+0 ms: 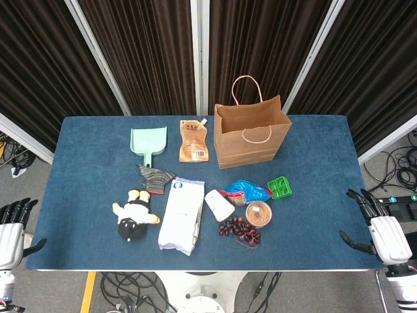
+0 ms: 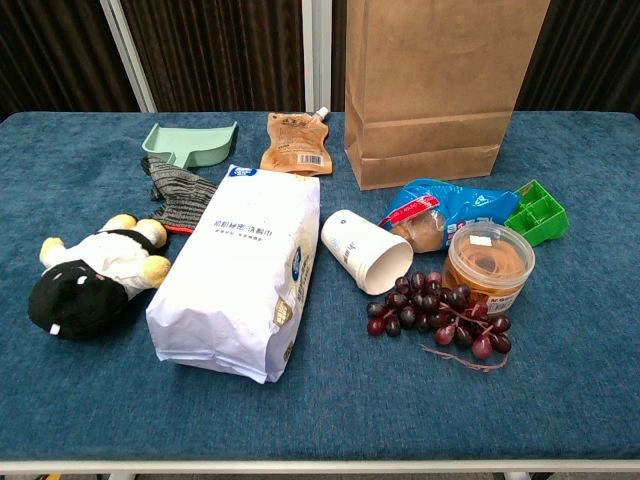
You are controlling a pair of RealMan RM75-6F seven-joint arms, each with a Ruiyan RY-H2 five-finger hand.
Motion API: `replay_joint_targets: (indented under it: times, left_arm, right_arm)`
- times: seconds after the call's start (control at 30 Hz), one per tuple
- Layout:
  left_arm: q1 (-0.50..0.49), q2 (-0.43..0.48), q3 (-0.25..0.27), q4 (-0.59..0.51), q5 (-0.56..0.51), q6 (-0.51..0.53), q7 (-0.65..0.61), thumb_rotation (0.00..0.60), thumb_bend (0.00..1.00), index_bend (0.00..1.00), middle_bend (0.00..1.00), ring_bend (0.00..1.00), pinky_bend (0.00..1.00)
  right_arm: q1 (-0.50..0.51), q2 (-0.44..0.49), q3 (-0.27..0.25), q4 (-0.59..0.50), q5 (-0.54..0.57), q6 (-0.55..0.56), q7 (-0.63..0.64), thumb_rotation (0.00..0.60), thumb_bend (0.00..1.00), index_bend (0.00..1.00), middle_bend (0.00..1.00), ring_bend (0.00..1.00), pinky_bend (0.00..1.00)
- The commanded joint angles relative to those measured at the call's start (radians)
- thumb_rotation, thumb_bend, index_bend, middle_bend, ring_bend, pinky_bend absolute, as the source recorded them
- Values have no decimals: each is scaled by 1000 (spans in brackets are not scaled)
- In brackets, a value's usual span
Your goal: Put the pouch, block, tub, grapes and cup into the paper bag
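Both hands are parked off the table: the right hand (image 1: pixel 386 236) is seen just past the right edge, fingers spread and holding nothing, and the left hand (image 1: pixel 12 228) just past the left edge, also spread and empty. So nothing's been started yet, by the look of it; all the items are out on the blue table (image 1: pixel 85 195) and the first pick is yet to be made.

The nearest stuff to the right hand is clustered right of centre: the green block (image 1: pixel 280 187), the clear tub (image 1: pixel 258 214) with the dark grapes (image 1: pixel 241 229) touching its front, and the white cup (image 1: pixel 219 205) lying on its side. The orange pouch (image 1: pixel 194 141) is laid flat near the back edge, just left of the bag (image 1: pixel 251 134), which stands upright and open-topped.

A reach in from the right for the block or tub is probably called for next. The grapes look floppy, so a grab by the stem may be needed.
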Motion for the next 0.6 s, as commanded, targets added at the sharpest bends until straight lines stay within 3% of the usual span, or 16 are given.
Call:
replay_joint_targets:
  times: [0.03,0.4,0.6]
  left_arm:
    - [-3,-7,-4,11,6,4,-3,600,34,220,240,156,152]
    - [-18,-8,-11,11,-2,-25,3,600,34,220,240,156,152]
    - [-26,-13,-13,14,-8,-42,0,600,34,220,240,156,152]
  right_arm:
    - [4,-2,2,0,1,-5,-2,600,176,0,154,0,121]
    - [25,-6,7,-4,9,-39,-19,600,176,0,155,0,121]
    - [94,14,28,-34,26,-143,-107,600,128,0,152,0,121]
